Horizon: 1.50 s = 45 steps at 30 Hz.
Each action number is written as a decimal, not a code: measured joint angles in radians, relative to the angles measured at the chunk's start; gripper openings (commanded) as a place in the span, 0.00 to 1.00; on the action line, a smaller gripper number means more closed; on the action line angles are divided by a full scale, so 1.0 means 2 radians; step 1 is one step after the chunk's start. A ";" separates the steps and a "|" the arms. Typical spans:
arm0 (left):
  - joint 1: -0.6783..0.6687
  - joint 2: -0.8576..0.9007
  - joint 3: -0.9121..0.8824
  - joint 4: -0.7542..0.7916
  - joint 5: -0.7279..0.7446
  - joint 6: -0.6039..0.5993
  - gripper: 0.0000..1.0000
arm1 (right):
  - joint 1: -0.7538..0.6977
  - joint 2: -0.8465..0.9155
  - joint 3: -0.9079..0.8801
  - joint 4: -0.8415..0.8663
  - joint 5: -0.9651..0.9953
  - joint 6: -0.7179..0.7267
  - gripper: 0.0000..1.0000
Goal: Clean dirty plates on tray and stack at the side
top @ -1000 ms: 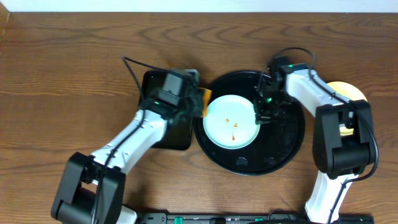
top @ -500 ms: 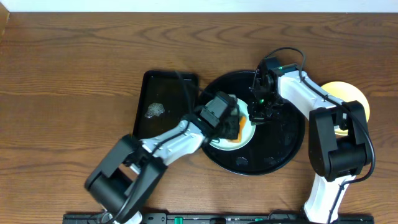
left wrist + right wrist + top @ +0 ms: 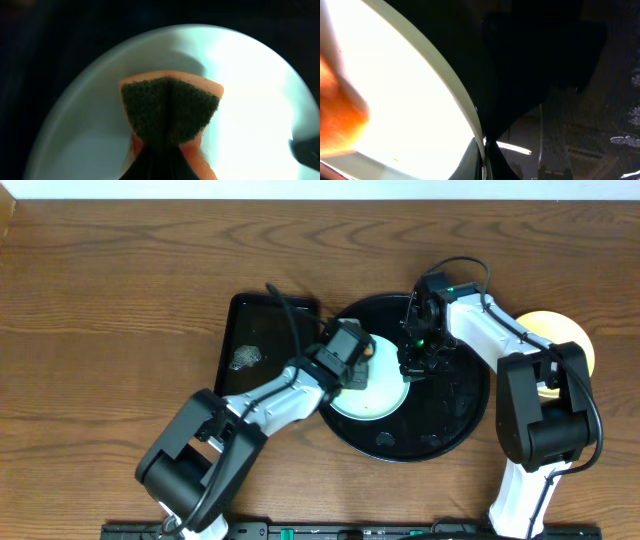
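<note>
A pale mint-green plate point(image 3: 378, 400) lies in the round black tray point(image 3: 455, 415). My left gripper point(image 3: 358, 366) is shut on an orange sponge with a dark green scrub face point(image 3: 170, 112) and presses it on the plate point(image 3: 250, 100). My right gripper point(image 3: 411, 366) is shut on the plate's right rim point(image 3: 447, 87); the jaws point(image 3: 484, 150) pinch its edge. The sponge shows as an orange blur in the right wrist view point(image 3: 340, 120). A pale yellow plate point(image 3: 565, 330) lies right of the tray, partly behind my right arm. No other plate shows.
A smaller rectangular black tray point(image 3: 262, 315) lies left of the round tray, with a small pale blob of foam or crumpled stuff point(image 3: 246, 358) in it. Cables loop above both wrists. The table is dark brown wood point(image 3: 120, 280).
My left arm has swung right from the rectangular tray onto the plate with the sponge, then shifted toward the plate's far left. The orange smears seen earlier are mostly gone. The right gripper has stayed put.
</note>
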 measured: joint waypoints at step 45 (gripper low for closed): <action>0.195 -0.194 0.007 -0.208 -0.027 0.037 0.08 | -0.018 -0.110 -0.001 0.040 0.108 -0.001 0.01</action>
